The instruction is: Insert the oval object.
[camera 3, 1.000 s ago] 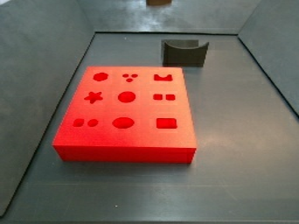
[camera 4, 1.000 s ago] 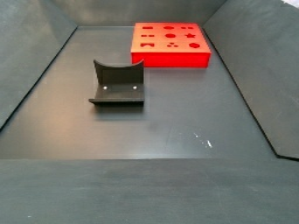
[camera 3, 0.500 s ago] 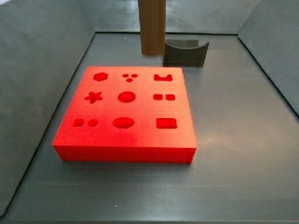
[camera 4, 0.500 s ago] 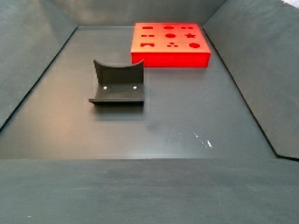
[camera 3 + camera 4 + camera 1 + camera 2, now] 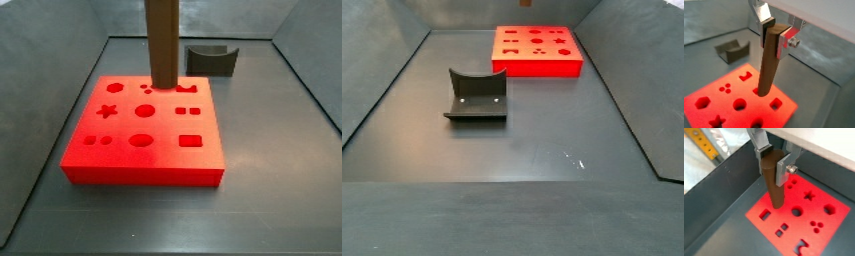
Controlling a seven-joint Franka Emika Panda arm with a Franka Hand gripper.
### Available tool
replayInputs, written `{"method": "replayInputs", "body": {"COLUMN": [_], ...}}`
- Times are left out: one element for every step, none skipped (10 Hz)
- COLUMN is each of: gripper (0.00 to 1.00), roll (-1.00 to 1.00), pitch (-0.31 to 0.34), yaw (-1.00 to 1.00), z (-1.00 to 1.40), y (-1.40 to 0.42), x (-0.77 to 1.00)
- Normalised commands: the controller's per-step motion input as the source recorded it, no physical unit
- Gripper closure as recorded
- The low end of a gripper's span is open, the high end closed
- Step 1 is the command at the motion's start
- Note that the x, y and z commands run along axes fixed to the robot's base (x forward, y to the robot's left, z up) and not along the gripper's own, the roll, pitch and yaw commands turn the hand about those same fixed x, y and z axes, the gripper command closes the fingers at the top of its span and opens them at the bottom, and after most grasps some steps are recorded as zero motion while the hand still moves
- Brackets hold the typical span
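Above the red slab (image 5: 741,97), only wrist views show the hand (image 5: 777,28) clamping the oval object (image 5: 769,60).

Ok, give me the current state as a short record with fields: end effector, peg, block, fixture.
end effector: above the red block, fingers closed on the top of the oval peg
oval peg: brown, held upright, lower end over the block's holes; whether it touches or has entered a hole cannot be told
red block: flat on the floor, shaped holes facing up
fixture: dark bracket on the floor, apart from the block
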Motion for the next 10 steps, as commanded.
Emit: {"method": "replayInputs", "body": {"gripper": [1.00, 1.00, 1.00, 1.00, 1.00, 1.00, 1.00, 1.00, 1.00, 1.00], "roll": [-0.05, -0.03, 0.00, 0.09, 0.21, 0.21, 0.03, 0.00, 0.00, 0.00], "pitch": [-0.034, -0.023, -0.006, 0.000, 0.000, 0.000, 0.000, 0.000, 0.000, 0.000], "yaw": [-0.51, -0.35, -0.13, 0.00, 0.00, 0.02, 0.00, 0.00, 0.13, 0.25], "z": [-0.58, -0.39, -0.25, -0.23, -0.25, -0.25, 0.00, -0.02, -0.24, -0.25], "y": [-0.08, 0.00, 0.00, -0.45, -0.43, -0.37, -0.07, 0.00, 0.00, 0.00], "x": [-0.10, -0.29, -0.37, -0.19, -0.04, -0.06, 0.00, 0.02, 0.12, 0.05]}}
